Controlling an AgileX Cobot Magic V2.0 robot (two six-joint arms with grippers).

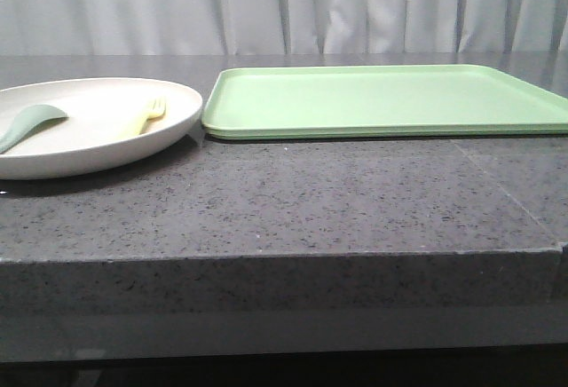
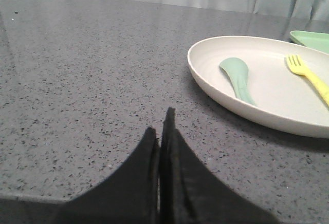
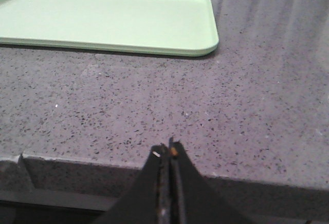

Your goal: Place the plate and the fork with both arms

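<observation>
The cream-white plate (image 1: pixel 89 143) sits on the grey counter at the left, beside the tray. The pale-yellow fork (image 1: pixel 147 117) lies in it on the right side. Both also show in the left wrist view: the plate (image 2: pixel 205 72) and the fork (image 2: pixel 308 75). My left gripper (image 2: pixel 161 126) is shut and empty, low over the counter, short of the plate. My right gripper (image 3: pixel 168 149) is shut and empty, at the counter's front edge, well short of the tray. Neither gripper shows in the front view.
A flat light-green tray (image 1: pixel 382 98) lies at the back centre and right, also in the right wrist view (image 3: pixel 108 21). A pale green spoon (image 1: pixel 27 125) lies in the plate's left part, seen also in the left wrist view (image 2: pixel 237 75). The counter's front edge (image 1: pixel 284 258) runs across.
</observation>
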